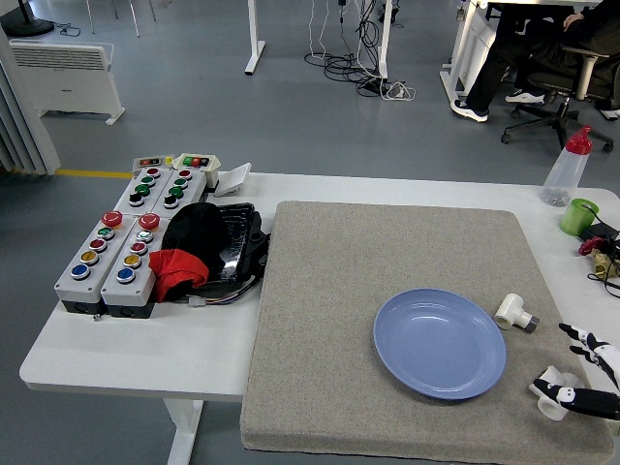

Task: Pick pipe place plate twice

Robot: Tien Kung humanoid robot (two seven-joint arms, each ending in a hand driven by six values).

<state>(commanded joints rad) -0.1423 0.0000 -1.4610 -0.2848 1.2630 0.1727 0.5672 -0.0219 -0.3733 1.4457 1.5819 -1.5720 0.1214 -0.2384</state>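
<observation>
I am reaching in with my right hand (579, 376) from the table's 4 o'clock corner, and I am holding its black-and-white fingers (564, 393) wide open around a white pipe fitting (552, 380) that is sitting on the grey mat (320, 291), just off the blue plate (440, 343) at the plate's 4 o'clock. The lower fingers are lying against the fitting and the upper ones are spread above it, so I judge the grip as not yet begun; the fitting is not lifted yet. A second white pipe fitting (515, 313) is lying at the plate's 2 o'clock, near its rim but not touching it. The plate is holding nothing, so I am working on the first of the two pick-ups. Next I am expecting to need a pinch, a lift clear of the mat, and a short carry toward 10 o'clock over the rim. My left hand is not showing.
</observation>
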